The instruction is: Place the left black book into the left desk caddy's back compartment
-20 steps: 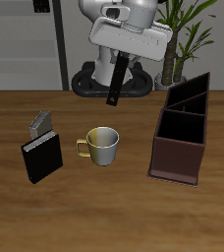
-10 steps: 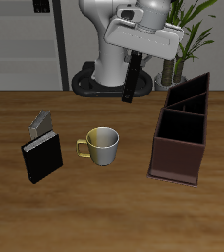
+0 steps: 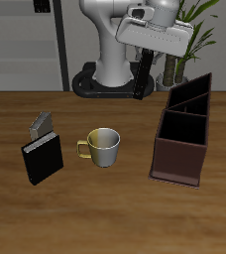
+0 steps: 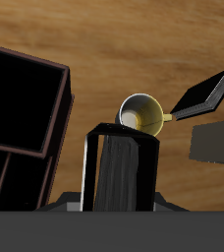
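above the far part of the table (image 3: 113, 213), near the robot's base, the gripper (image 3: 145, 52) hangs with the left black book (image 3: 143, 72) clamped between its fingers. the book is off the table altogether, held by its upper end and hanging almost straight down, tilted a little. in the wrist view the same book (image 4: 122, 169) fills the space right in front of the camera, its dark cover facing out and a pale page edge showing along one side.

the left desk caddy (image 3: 182, 131) stands on the wood close by, its plain maroon end face turned toward the table's front edge and its black-walled slots running away toward the back. the back compartment (image 3: 196, 88) is the slot farthest from the front edge. the book hangs beside that far end, apart from the caddy and not over any slot.

near the middle of the table sits a mug (image 3: 101, 147) with a yellow handle. beyond it, well apart from the caddy, a squarer black book (image 3: 43, 157) lies next to a small grey-white book (image 3: 42, 124).
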Controlling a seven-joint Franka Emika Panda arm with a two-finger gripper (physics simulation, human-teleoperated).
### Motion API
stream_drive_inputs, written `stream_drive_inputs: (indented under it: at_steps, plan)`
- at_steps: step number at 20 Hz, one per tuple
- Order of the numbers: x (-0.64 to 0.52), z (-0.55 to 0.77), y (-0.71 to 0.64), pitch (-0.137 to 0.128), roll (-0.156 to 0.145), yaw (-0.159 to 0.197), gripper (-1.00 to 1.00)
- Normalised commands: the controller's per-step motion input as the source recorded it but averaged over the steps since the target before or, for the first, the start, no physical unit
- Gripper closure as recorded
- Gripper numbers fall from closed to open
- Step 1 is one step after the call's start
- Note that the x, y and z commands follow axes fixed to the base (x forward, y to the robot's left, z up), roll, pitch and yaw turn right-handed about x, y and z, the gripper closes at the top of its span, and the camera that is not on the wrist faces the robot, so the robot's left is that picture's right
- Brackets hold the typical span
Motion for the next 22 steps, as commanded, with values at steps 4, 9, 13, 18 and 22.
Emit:
stream_drive_inputs:
  at_steps: [4, 9, 13, 18, 22]
  plan:
    - [-0.06, -0.06, 0.20, 0.007, 0.021, -0.005, 1.00]
    - [-0.05, -0.03, 0.24, 0.016, 0.024, -0.040, 1.00]
    - [-0.07, -0.06, 0.38, 0.009, 0.046, -0.024, 1.00]
    - [-0.03, -0.09, 0.45, 0.020, 0.056, 0.002, 1.00]
    - [-0.01, -0.08, 0.35, 0.016, 0.037, 0.007, 1.00]
